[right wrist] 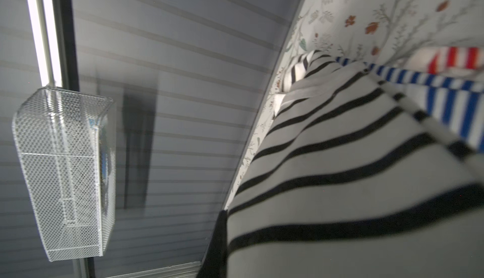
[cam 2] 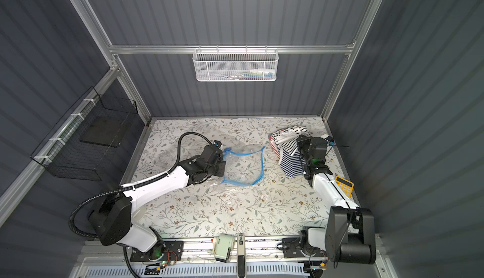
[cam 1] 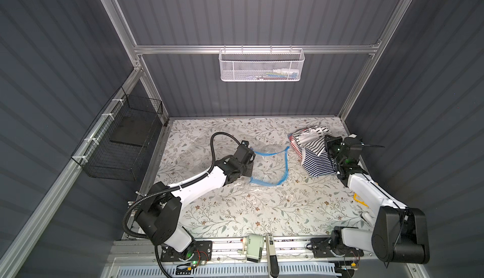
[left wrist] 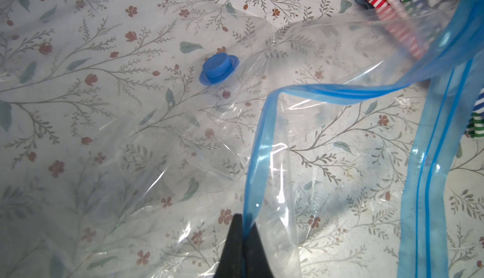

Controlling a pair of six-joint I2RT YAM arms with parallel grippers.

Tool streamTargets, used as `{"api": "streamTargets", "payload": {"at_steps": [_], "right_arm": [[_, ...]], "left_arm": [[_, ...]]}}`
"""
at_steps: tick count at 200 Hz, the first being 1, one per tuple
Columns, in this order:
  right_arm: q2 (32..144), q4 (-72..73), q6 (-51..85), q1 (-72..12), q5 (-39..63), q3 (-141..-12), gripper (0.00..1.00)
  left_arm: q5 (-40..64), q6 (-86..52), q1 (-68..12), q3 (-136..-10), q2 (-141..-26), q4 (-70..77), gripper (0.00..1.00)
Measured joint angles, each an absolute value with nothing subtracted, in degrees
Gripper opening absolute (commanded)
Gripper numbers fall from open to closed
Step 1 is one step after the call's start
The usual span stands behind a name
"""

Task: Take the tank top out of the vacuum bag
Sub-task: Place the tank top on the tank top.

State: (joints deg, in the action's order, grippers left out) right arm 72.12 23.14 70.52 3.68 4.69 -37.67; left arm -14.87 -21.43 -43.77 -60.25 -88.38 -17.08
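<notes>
Clamping crinkly vacuum bag (left wrist: 183, 145) by blue strip (left wrist: 262, 158) — left pincer (left wrist: 243, 240); right pincer (cam 1: 327, 145) closed.

You can pass freely over the bare floral table (cam 1: 235, 211) in the lower middle of a top view. Mid-frame the vacuum bag (cam 1: 269, 166) and left arm (cam 1: 204, 179) block you; at the right, striped clothes (cam 1: 314, 158), the right arm (cam 1: 366, 190) and a yellow calculator (cam 2: 344, 185) crowd the edge.
</notes>
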Motion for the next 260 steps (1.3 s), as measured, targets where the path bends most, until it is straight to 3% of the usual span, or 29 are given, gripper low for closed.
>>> {"api": "streamTargets", "payload": {"at_steps": [42,85,117,163,223,260], "right_arm": [[69.08,18.68,70.52,4.03,5.89,-33.21,0.0],[66.81,14.83,70.5,4.38,7.31,-32.14,0.06],[66.11,13.37,70.11,5.13,8.64,-30.22,0.2],[61.58,8.86,68.36,7.84,10.35,-27.35,0.51],[52.38,1.39,63.46,14.44,14.94,-25.04,0.65],[52.77,-1.52,59.68,22.15,20.73,-22.59,0.67]], "left_arm": [[-14.0,-21.45,-43.77,-60.25,-88.38,-17.08,0.0],[-12.78,-21.54,-43.77,-60.23,-88.36,-16.69,0.0],[-12.21,-21.65,-43.77,-59.66,-87.74,-16.67,0.0],[-11.88,-21.67,-43.77,-59.33,-86.76,-16.67,0.0],[-11.22,-21.71,-43.77,-59.33,-86.48,-16.64,0.0],[-10.39,-21.89,-43.77,-59.33,-86.48,-16.64,0.0]]}}
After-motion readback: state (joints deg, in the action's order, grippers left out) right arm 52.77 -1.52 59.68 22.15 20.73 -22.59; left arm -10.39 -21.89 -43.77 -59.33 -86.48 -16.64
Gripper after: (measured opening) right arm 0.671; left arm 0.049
